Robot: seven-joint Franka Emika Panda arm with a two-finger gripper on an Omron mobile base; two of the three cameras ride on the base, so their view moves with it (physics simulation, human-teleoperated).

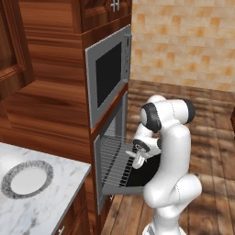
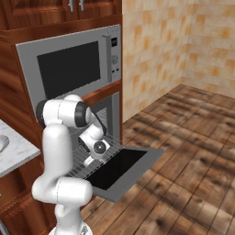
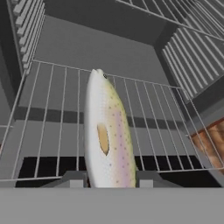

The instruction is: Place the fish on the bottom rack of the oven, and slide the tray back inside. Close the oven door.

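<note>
The fish (image 3: 107, 135), pale and speckled with a pink stripe, hangs lengthwise between my fingertips (image 3: 74, 178), head pointing into the cavity. My gripper (image 3: 109, 179) is shut on its tail end. It hovers just above the bottom rack (image 3: 175, 131), a silver wire shelf slid partway out of the oven (image 1: 123, 114). The oven door (image 1: 121, 189) lies folded down flat, its dark glass facing up (image 2: 124, 167). In the base views my gripper (image 1: 137, 159) (image 2: 94, 158) reaches down over the pulled-out tray (image 1: 112, 160) (image 2: 79, 164).
A second wire rack (image 3: 192, 17) sits higher in the cavity. Above the oven is a taller grey unit with a black window (image 1: 108, 73). A white plate (image 1: 27, 179) rests on the marble counter (image 1: 64, 193) at left. Wooden floor (image 2: 193, 151) spreads right of the door.
</note>
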